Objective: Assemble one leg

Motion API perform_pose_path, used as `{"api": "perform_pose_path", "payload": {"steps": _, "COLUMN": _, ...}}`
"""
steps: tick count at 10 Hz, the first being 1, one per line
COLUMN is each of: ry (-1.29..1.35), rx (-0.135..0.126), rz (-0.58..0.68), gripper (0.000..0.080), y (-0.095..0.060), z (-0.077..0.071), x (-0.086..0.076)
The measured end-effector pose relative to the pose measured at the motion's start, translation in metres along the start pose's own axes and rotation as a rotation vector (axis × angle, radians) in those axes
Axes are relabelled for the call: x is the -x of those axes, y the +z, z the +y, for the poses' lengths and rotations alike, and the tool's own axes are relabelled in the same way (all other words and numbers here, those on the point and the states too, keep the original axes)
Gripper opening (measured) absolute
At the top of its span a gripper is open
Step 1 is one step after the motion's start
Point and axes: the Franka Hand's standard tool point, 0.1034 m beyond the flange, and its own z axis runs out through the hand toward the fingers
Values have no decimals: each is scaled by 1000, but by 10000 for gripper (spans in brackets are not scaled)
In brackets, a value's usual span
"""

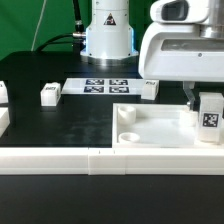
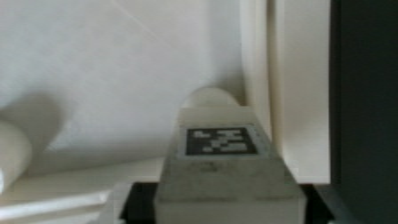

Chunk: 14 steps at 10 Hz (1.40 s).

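My gripper is shut on a leg, a small white block with a black-and-white tag facing the camera. It holds the leg upright at the exterior view's right end of the large white tray-like piece, low over its corner; I cannot tell whether the leg touches it. In the wrist view the leg stands between the two dark fingers, above the white tray surface near its edge. A rounded rim shows just beyond the leg.
Two more legs lie on the black table, and a white part sits at the left edge. The marker board lies by the robot base. A long white rail runs along the front.
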Motion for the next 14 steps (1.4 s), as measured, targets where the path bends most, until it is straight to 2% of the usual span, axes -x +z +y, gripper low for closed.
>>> {"api": "perform_pose_path", "payload": {"steps": 3, "ry": 412, "rx": -33, "rz": 31, "gripper": 290, "y": 0, "z": -2, "x": 4}}
{"api": "perform_pose_path", "payload": {"steps": 8, "ry": 999, "rx": -58, "rz": 1, "gripper": 290, "y": 1, "z": -1, "x": 4}}
{"api": "perform_pose_path", "payload": {"steps": 11, "ry": 1145, "rx": -68, "rz": -14, "gripper": 299, "y": 1, "z": -1, "x": 4}}
{"api": "perform_pose_path", "payload": {"steps": 12, "ry": 1079, "rx": -68, "rz": -12, "gripper": 299, "y": 1, "z": -2, "x": 4}}
{"api": "perform_pose_path", "payload": {"steps": 13, "ry": 1063, "rx": -70, "rz": -13, "gripper": 482, "y": 1, "z": -3, "x": 4}}
{"api": "perform_pose_path", "payload": {"steps": 14, "ry": 959, "rx": -70, "rz": -7, "gripper": 482, "y": 0, "z": -3, "x": 3}}
